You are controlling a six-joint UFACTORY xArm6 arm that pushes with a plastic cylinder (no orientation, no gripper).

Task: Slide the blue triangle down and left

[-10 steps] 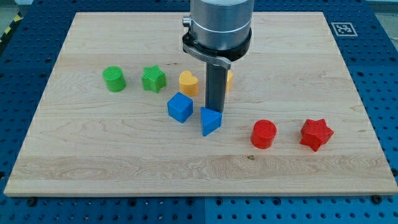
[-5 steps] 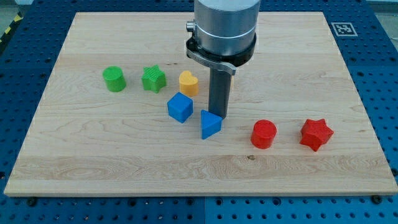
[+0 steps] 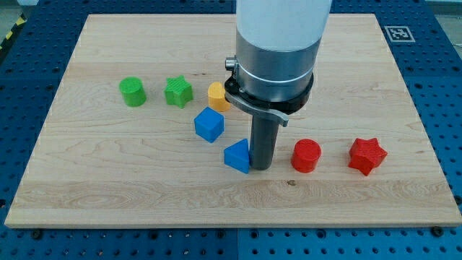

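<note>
The blue triangle point(image 3: 237, 156) lies on the wooden board point(image 3: 108, 166) a little below the board's middle. My tip point(image 3: 259, 167) stands right against the triangle's right side, touching it. A blue cube point(image 3: 208, 124) sits just up and left of the triangle, with a small gap between them.
A green cylinder point(image 3: 132, 92) and a green star point(image 3: 177, 92) sit at the upper left. A yellow block point(image 3: 217, 94) is partly hidden behind the arm. A red cylinder point(image 3: 306, 154) and a red star point(image 3: 367, 155) lie to the right of my tip.
My tip has moved down and slightly right, from above the triangle to its right side. The blue triangle has shifted down and left and turned. The other blocks have not moved.
</note>
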